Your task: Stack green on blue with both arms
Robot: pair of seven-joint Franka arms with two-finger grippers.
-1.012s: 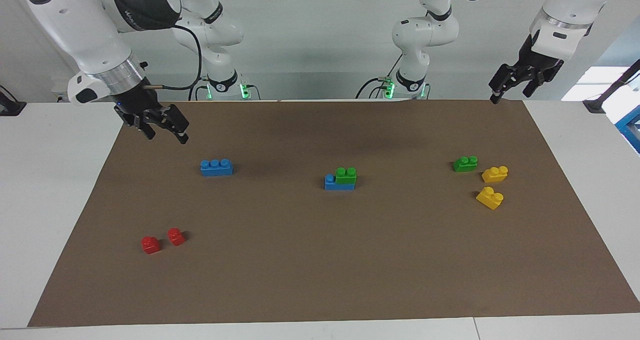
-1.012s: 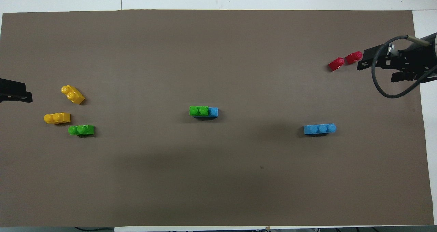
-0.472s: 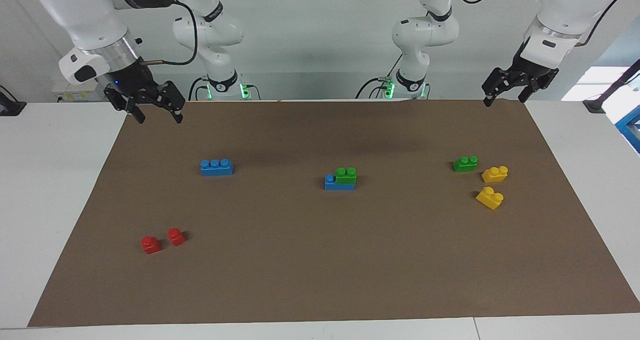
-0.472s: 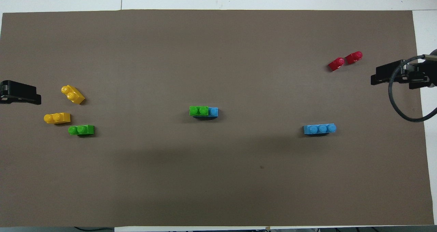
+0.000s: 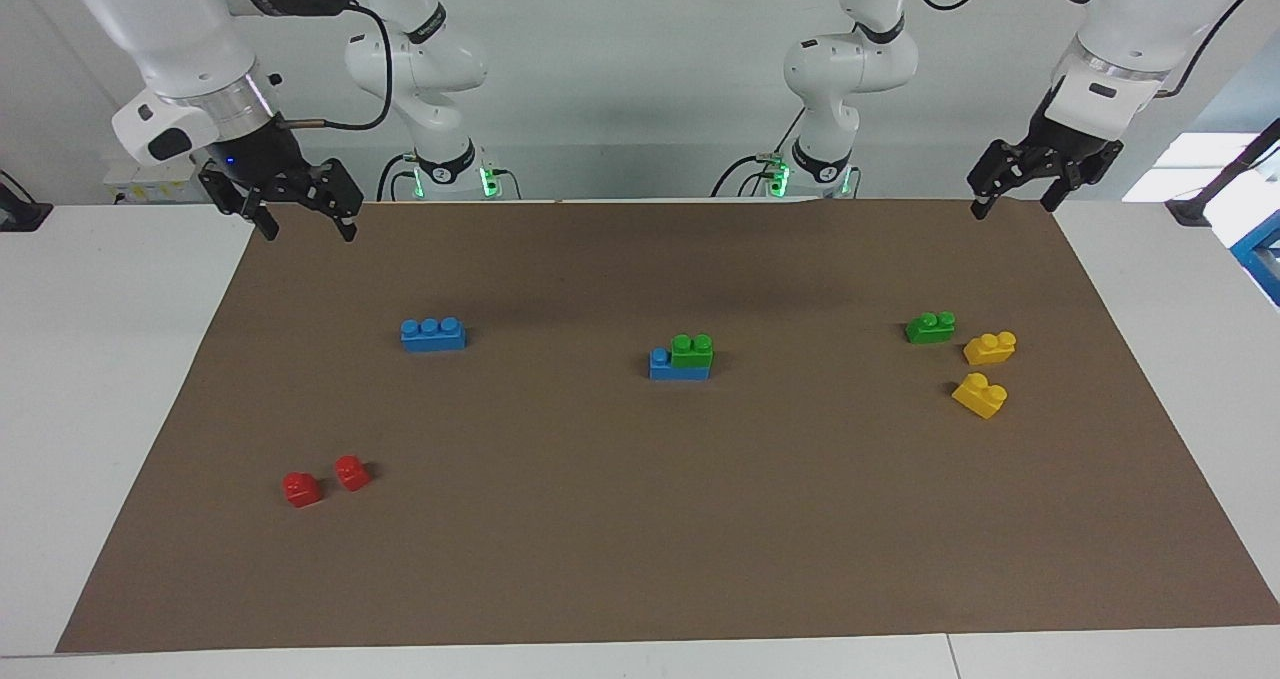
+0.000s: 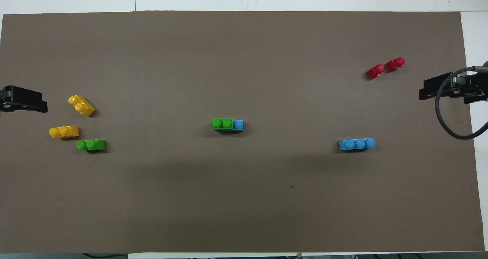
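Green on blue: your stack (image 5: 681, 357) sits mid-mat, the green brick (image 5: 692, 349) pressed on the blue brick (image 5: 678, 367), one blue stud bare at the right arm's end.
Change: over the last second the right arm pulled up and back toward its corner of the mat, while the left barely moved; no brick moved, so you can likely count this stack done.
Right gripper (image 5: 300, 221): fingers spread, empty, over its corner of the mat.
Left gripper (image 5: 1012, 199): fingers spread, empty, over its corner.
Loose bricks: a second blue brick (image 6: 357, 143) and second green brick (image 6: 90, 145) lie apart, unstacked.
Views: facing view shows gripper height; overhead shows only their tips, though it probably gives stud alignment better.
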